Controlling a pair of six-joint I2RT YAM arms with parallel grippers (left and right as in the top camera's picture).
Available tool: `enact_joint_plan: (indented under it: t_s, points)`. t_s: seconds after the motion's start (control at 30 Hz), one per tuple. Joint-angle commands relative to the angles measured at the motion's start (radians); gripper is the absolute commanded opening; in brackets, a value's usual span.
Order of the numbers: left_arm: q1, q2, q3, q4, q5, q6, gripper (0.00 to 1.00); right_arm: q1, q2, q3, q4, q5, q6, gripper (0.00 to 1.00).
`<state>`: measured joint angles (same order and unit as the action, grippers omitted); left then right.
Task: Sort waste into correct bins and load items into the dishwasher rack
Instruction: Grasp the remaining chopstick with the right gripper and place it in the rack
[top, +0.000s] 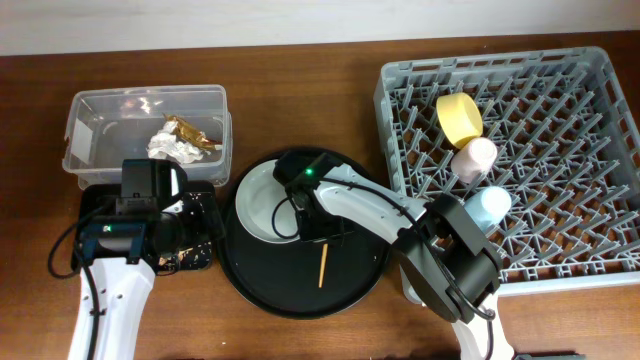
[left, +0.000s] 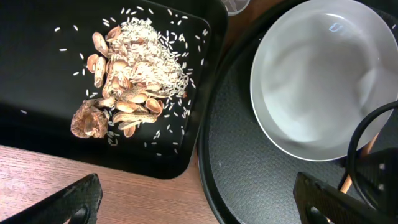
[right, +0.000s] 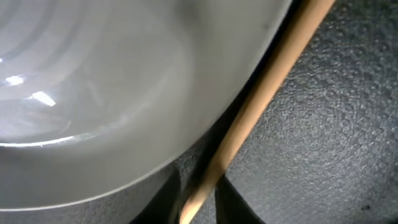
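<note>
The pale grey-green plate (top: 262, 200) lies on the large round black tray (top: 300, 290). My right gripper (top: 312, 228) is down at the plate's right edge, shut on a wooden chopstick (top: 322, 266) that lies on the round tray; the right wrist view shows the chopstick (right: 261, 99) between the fingers (right: 196, 202) beside the plate (right: 112, 81). I see one chopstick only. My left gripper (left: 208, 205) is open and empty over the right part of the shallow black tray (left: 37, 74), which holds food scraps with rice (left: 127, 81).
The clear tub (top: 100, 110) at back left holds white paper (top: 172, 148) and gold foil (top: 195, 130). The grey rack (top: 570, 170) at right holds the yellow bowl (top: 459, 116), pink cup (top: 475, 158) and light blue cup (top: 492, 205).
</note>
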<state>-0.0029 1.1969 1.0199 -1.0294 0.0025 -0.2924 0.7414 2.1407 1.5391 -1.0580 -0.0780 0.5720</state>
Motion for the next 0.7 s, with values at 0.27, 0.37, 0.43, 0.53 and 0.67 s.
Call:
enact_joint_plan:
  t_s: [0.27,0.37,0.43,0.53,0.67]
  points:
    - [0.006,-0.007,0.004,-0.003,-0.007,-0.006,0.98,-0.092,-0.141,-0.002,-0.083,0.057,-0.023,0.04]
    - [0.006,-0.007,0.004,-0.003,-0.007,-0.006,0.98,-0.206,-0.313,-0.002,-0.134,0.057,-0.179,0.04]
    - [0.006,-0.007,0.004,-0.002,-0.007,-0.006,0.98,-0.298,-0.395,-0.002,-0.181,0.057,-0.253,0.04]
    - [0.006,-0.007,0.004,-0.002,-0.007,-0.006,0.98,-0.458,-0.431,-0.002,-0.222,0.056,-0.397,0.04]
    - [0.006,-0.007,0.004,-0.002,-0.007,-0.006,0.98,-0.518,-0.379,-0.002,-0.233,0.045,-0.516,0.04]
